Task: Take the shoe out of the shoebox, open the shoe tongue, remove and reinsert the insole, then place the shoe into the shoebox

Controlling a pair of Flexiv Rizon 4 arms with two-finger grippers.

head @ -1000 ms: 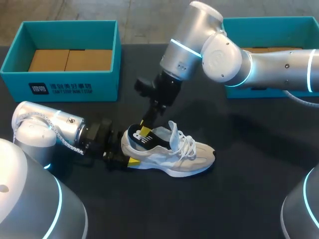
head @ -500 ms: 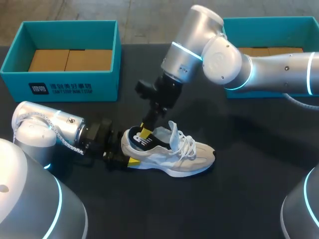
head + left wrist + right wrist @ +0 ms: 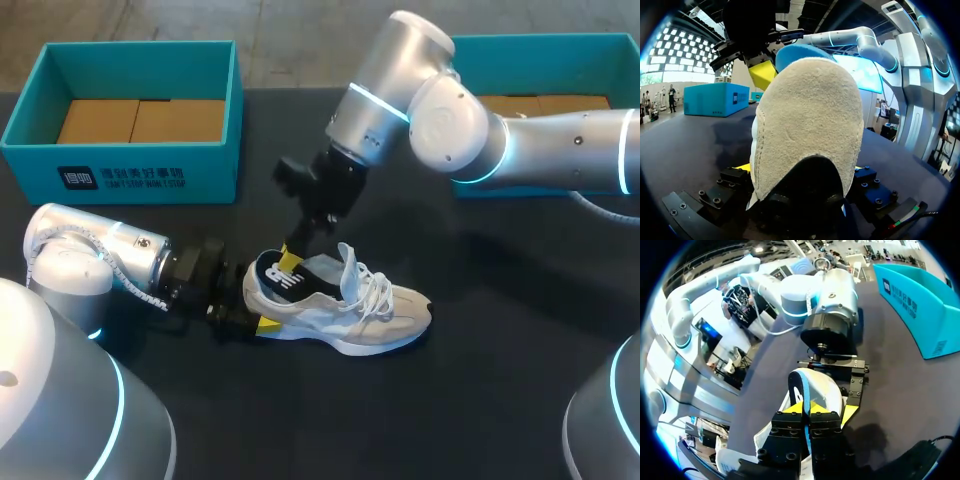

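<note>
Dark counter (image 3: 500,400) carries a shoe (image 3: 350,305) lying heel-to-toe from left to right. Left hand (image 3: 801,172) clamps the heel; right hand (image 3: 806,409), above the heel opening, pinches the insole (image 3: 801,385).

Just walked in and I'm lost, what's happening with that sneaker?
The shoe stands on its sole on the table, outside the boxes. The left gripper clamps its heel from behind. The right gripper, reaching down from above, pinches the heel end of the insole, which sticks up partly out of the shoe's opening.
</note>
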